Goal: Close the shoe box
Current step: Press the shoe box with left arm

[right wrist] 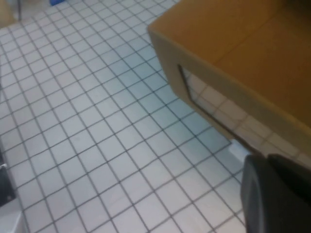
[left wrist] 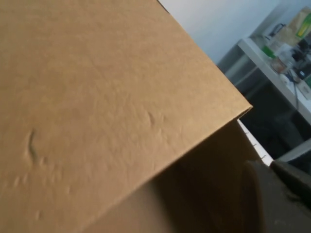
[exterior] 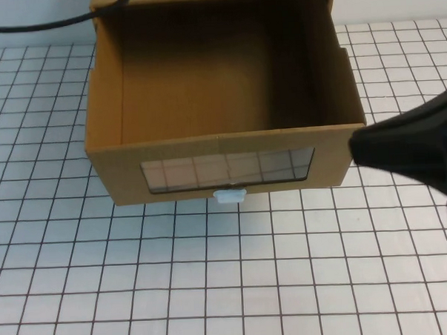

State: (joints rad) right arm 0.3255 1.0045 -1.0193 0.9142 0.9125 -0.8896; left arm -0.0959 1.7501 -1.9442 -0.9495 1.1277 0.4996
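The shoe box [exterior: 222, 130] is a brown cardboard drawer pulled out toward me, its inside bare. A clear window [exterior: 227, 169] fills its front, with a small white pull tab [exterior: 231, 195] just below. My right gripper [exterior: 356, 147] is shut, and its black tip rests at the drawer's front right corner. In the right wrist view, the right gripper [right wrist: 265, 158] sits beside the tab [right wrist: 238, 148] and below the window [right wrist: 218, 109]. The left gripper [left wrist: 269, 165] is out of the high view. It is shut, close against the box's cardboard shell [left wrist: 107, 97].
The box stands on a white table with a grid pattern [exterior: 229, 286]. A black cable [exterior: 32, 26] runs along the far left. Behind the box, the left wrist view shows a cluttered shelf [left wrist: 286, 58].
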